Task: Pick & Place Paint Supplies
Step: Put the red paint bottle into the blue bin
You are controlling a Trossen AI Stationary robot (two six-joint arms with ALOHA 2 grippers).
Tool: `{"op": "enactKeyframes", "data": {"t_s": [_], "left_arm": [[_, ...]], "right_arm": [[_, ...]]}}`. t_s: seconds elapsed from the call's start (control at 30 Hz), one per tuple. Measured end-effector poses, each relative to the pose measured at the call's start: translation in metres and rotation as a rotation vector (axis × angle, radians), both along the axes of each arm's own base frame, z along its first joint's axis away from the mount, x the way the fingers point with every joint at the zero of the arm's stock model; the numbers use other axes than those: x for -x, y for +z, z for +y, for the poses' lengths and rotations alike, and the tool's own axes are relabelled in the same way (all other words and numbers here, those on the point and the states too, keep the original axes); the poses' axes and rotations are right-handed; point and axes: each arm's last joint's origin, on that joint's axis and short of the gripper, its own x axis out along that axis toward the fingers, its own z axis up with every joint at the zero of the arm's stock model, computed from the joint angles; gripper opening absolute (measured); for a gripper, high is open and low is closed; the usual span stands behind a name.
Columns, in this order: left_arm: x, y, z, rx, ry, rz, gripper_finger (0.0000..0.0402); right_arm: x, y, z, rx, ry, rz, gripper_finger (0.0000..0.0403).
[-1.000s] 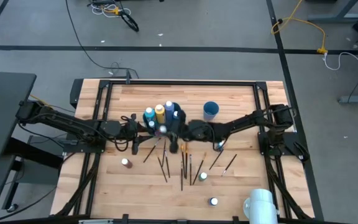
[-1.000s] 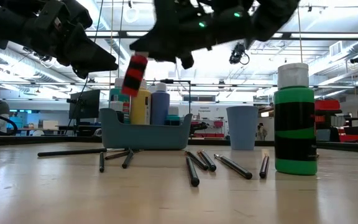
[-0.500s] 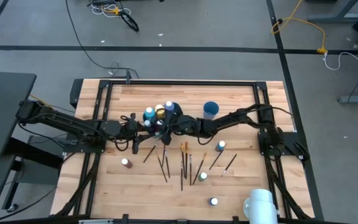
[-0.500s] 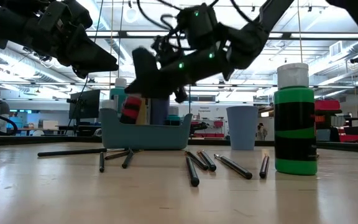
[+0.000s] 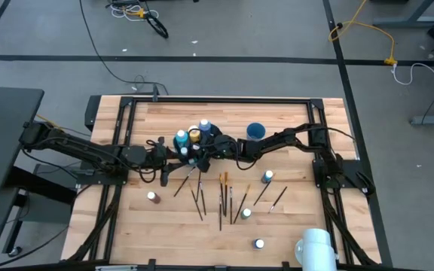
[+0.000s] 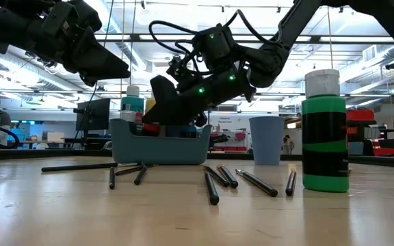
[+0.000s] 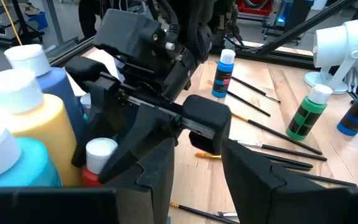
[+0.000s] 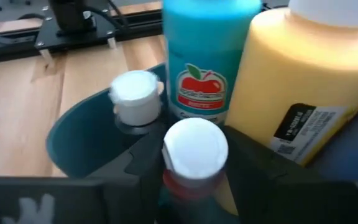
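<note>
My right gripper (image 5: 200, 153) reaches from the table's right into the teal bin (image 5: 194, 143) and is opening around a red paint bottle with a white cap (image 8: 194, 149). A teal bottle (image 8: 207, 56), a yellow one (image 8: 303, 81), a blue one (image 7: 55, 93) and a small white-capped one (image 8: 135, 93) stand in the bin. My left gripper (image 5: 172, 158) hovers open just left of the bin, touching nothing. Several thin paintbrushes (image 5: 222, 197) lie flat on the table in front of the bin. My right gripper has the red bottle between its two fingers, on the body just under the white cap (image 8: 191, 182). The fingers (image 7: 135, 146) slant down from the table's right. The bottle stands nearly upright inside the bin; the bin wall (image 6: 159, 147) hides its base.
A blue cup (image 5: 255, 132) stands right of the bin. Loose bottles stand on the near half: one (image 5: 267, 177), another (image 5: 246, 214), a third (image 5: 258, 244) and a red one (image 5: 151, 196). A green bottle (image 6: 325, 133) is close to the low camera. A white lamp-like object (image 5: 313, 247) sits at the near right corner.
My right gripper has carried the red bottle down into the bin. The bottle, earlier tilted and high above the bin wall, now sits low inside it with only a sliver showing over the rim.
</note>
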Motion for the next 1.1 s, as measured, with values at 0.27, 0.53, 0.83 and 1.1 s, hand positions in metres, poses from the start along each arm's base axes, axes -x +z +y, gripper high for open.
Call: {"op": "enactKeyframes", "data": {"t_s": [0.27, 0.53, 0.83, 1.1], "left_arm": [[0.000, -0.001, 0.000, 0.001, -0.008, 0.006, 0.0141], [0.001, 0.001, -0.007, 0.001, -0.250, 0.004, 0.0141], [0.013, 0.008, -0.024, 0.017, -0.699, -0.022, 0.0141], [0.024, 0.006, -0.040, 0.132, -0.828, 0.050, 0.0141]], "right_arm": [[-0.002, 0.005, 0.002, 0.024, 0.016, -0.048, 0.0172], [-0.001, 0.021, 0.011, 0.037, 0.059, -0.072, 0.0167], [0.002, 0.048, 0.042, 0.057, 0.136, -0.118, 0.0164], [0.003, 0.047, 0.063, 0.105, 0.196, -0.103, 0.0164]]}}
